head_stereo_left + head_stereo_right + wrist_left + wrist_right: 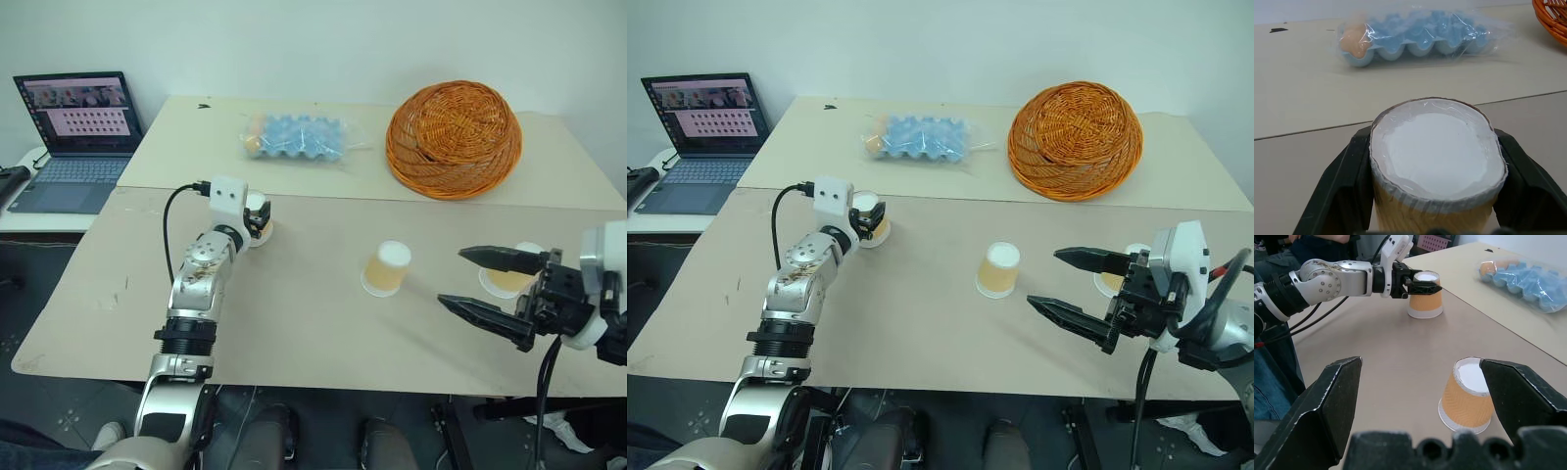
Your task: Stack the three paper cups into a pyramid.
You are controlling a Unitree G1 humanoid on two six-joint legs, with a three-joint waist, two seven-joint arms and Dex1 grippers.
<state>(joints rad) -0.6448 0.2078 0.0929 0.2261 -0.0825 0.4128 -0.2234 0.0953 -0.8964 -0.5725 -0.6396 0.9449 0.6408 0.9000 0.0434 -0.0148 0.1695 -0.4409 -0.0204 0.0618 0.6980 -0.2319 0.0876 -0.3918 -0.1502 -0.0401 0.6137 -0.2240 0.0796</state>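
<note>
Your left gripper [1418,285] is clamped on the far-left cup [1425,301]. Your right gripper [1063,284] is wide, empty; middle cup [999,269] sits just ahead of it.

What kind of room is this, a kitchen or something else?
Probably a lab or office test space, not a kitchen: plain tables pushed together, an open laptop alongside, and props like a wicker basket and egg tray.

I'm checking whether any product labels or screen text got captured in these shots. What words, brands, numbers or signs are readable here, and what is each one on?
No text can be read anywhere.
Laptop: its screen shows rows of small pictures, too small to read.
Paper cups, such as the middle one: plain tan sides and white bases, no print.
Egg carton in clear wrap: no label visible.
Wicker basket: no marking.
</note>
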